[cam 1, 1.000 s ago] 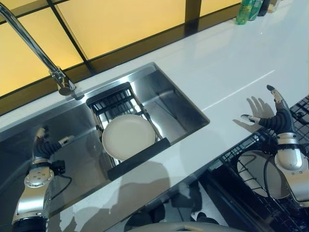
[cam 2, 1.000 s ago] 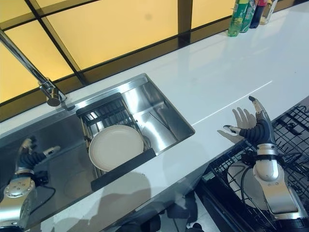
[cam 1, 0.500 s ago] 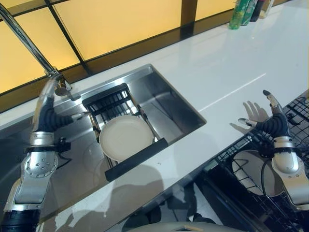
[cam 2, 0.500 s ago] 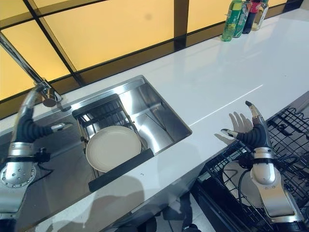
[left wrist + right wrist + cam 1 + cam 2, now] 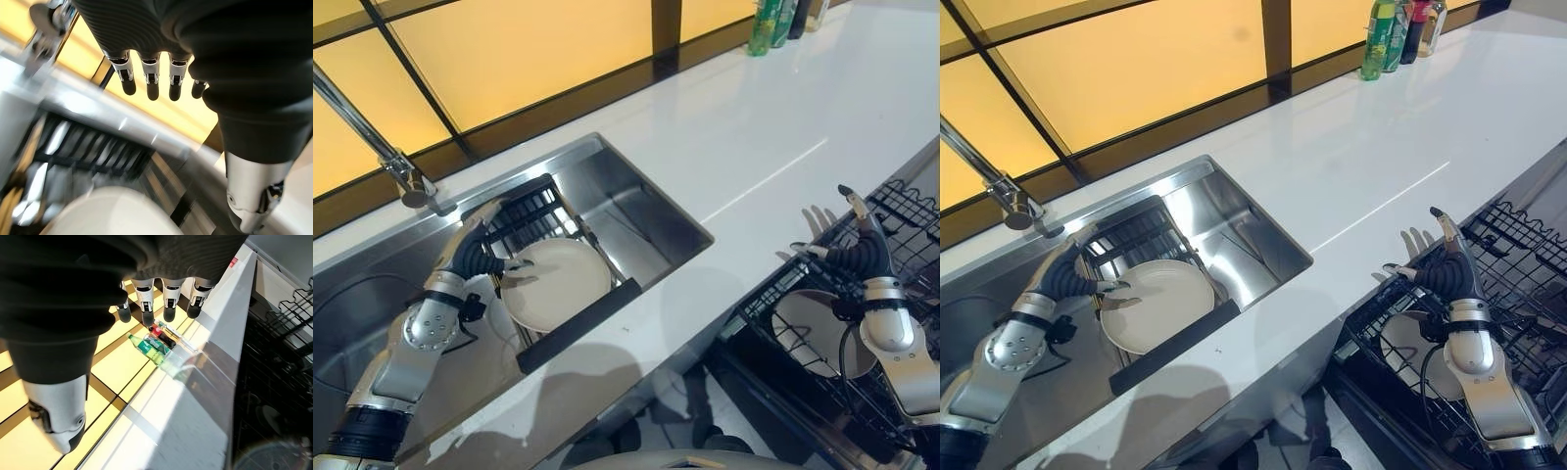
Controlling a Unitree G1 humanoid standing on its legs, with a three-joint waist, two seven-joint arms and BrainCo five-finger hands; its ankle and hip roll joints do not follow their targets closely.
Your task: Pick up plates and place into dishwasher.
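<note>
Left robot hand [image 5: 480,257] at plate [image 5: 560,282] rim

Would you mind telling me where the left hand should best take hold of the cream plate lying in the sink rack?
Probably the plate's left rim, coming from the left hand's side. It lies tilted on the black rack, its rim there exposed, so thumb and fingers could pinch that edge.

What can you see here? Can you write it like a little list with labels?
place: white counter with a steel sink
plate to pick: white plate on a black rack in the sink
left hand: left hand open, at the plate's edge
right hand: right hand open, above the dishwasher rack
already loaded: another plate in the dishwasher rack
far away: bottles at the counter's back
</note>
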